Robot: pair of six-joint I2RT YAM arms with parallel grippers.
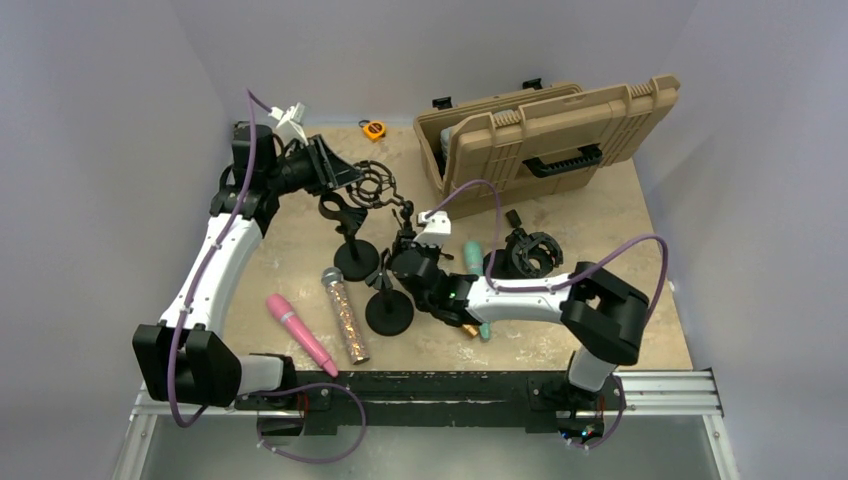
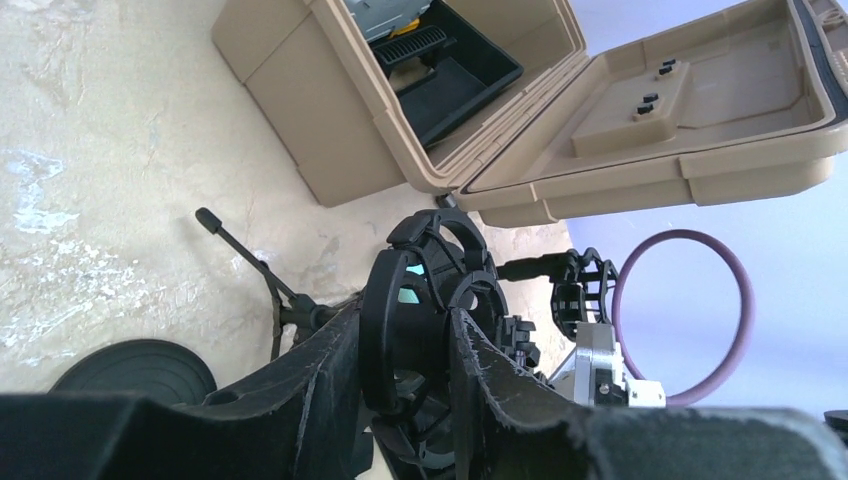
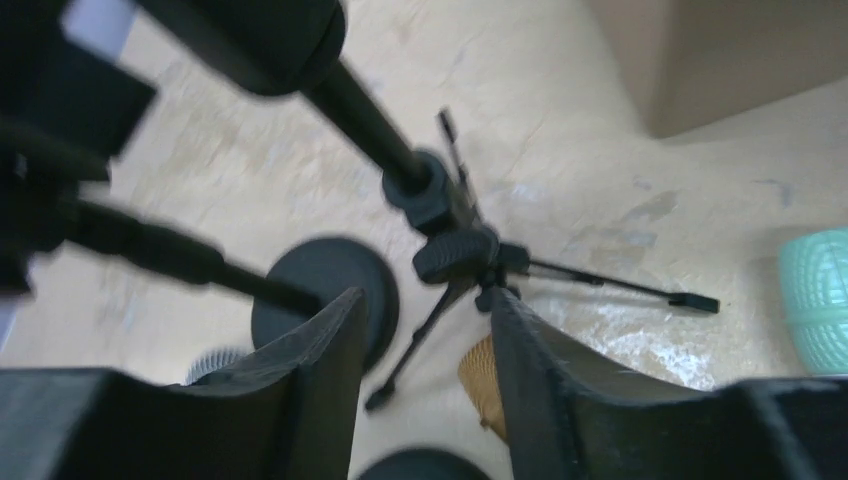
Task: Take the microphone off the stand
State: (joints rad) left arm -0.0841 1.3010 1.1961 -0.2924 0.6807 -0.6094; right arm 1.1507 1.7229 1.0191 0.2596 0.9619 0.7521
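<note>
left gripper (image 2: pixel 402 328) clenched on shock mount (image 2: pixel 420 240) at 11 o'clock | right gripper (image 3: pixel 422 305) parted, empty | risk: a skewed close clips tripod (image 3: pixel 455 255), toppling it

A tan hard case (image 1: pixel 560 130) stands open at the back right of the bench (image 1: pixel 620 230), its lid raised and a black handle (image 1: pixel 563 160) on the front. A black tray (image 2: pixel 450 75) sits inside. A yellow tape measure (image 1: pixel 373 129) lies just left of the case.
</note>
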